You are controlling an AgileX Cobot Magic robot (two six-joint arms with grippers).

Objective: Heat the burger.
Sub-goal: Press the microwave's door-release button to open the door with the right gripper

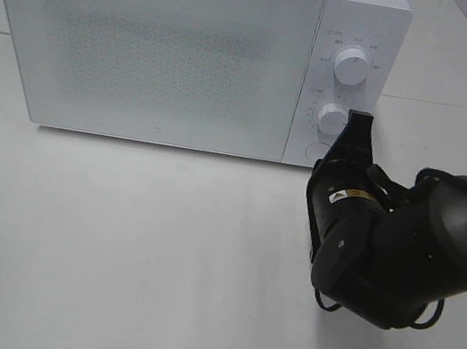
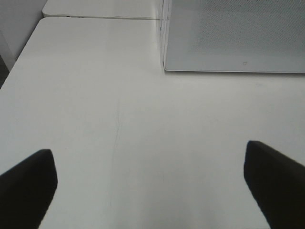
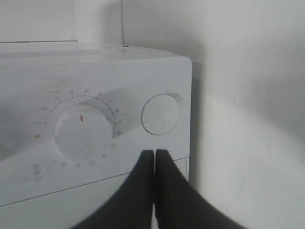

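We see the right gripper [image 3: 154,155] with its two dark fingers pressed together, nothing between them. Their tips sit close in front of the microwave's control panel, level with the gap between the lower dial [image 3: 86,131] and the round button [image 3: 161,114]. We cannot tell whether they touch the panel.

From above, the same gripper [image 1: 361,120] points at the panel just beside the lower dial [image 1: 331,118]. Its black arm covers part of the round button and the microwave's lower right corner.

The left gripper [image 2: 147,150] has its fingers [image 2: 28,186] spread wide over the bare white table [image 2: 119,119], holding nothing. Only the finger ends show, cut off by the frame edge, and this arm is out of the overhead view.

The white microwave [image 1: 173,55] stands at the back of the table with its door shut. The door's speckled panel is opaque to us, so its inside is hidden.

We cannot find the burger in any view, so we cannot place it relative to either pair of jaws. The markings around the upper dial [image 1: 352,66] are too small to read.
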